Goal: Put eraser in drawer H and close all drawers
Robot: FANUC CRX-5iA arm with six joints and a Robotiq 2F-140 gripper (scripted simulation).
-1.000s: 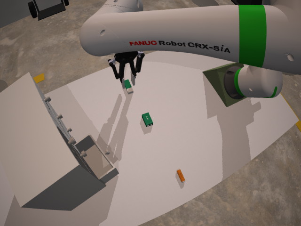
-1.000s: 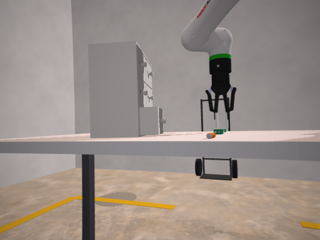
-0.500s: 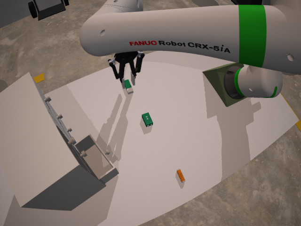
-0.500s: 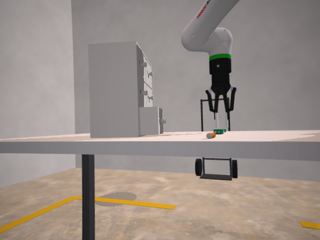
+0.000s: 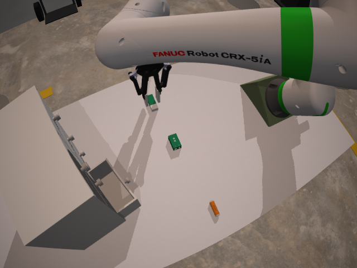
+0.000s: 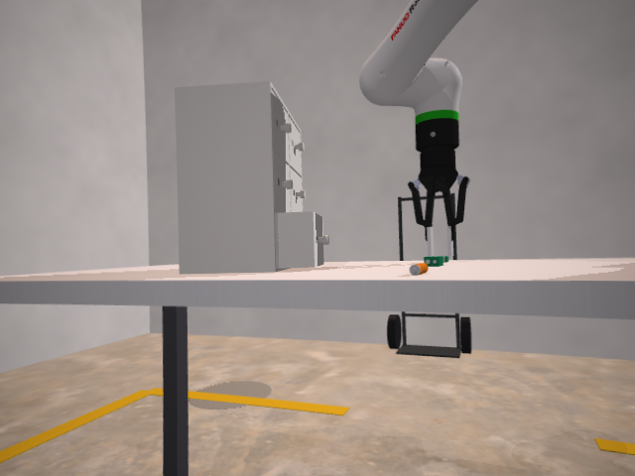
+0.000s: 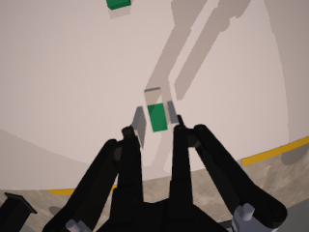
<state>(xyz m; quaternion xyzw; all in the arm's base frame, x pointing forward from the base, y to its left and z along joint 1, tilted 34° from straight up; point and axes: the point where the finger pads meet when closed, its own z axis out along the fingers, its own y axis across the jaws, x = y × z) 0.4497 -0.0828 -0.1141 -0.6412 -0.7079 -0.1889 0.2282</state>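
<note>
The surface (image 5: 218, 149) is the widest thing here, a pale top that carries everything else, and I take the small chest (image 5: 37, 161) on it as my landmark. The chest is a tall grey box with knobbed drawer fronts facing the middle of the surface. One low drawer (image 5: 115, 187) stands pulled out from the chest's front, its tray open to the top; I cannot read any letter on it.

My arm (image 5: 218, 43) reaches over the far side of the surface, well away from the chest's front. My end effector (image 5: 152, 96) hangs from it pointing down, its fingers partly apart with a gap between them, clamped on nothing. They straddle the eraser (image 5: 152, 101), one finger on each side of its green sleeve; whether they touch it I cannot tell. The eraser lies flat on the surface, well apart from the chest.

A green block (image 5: 174, 141) lies out in front of the chest, between the eraser and an orange battery (image 5: 214, 208), which lies beyond the open drawer.
</note>
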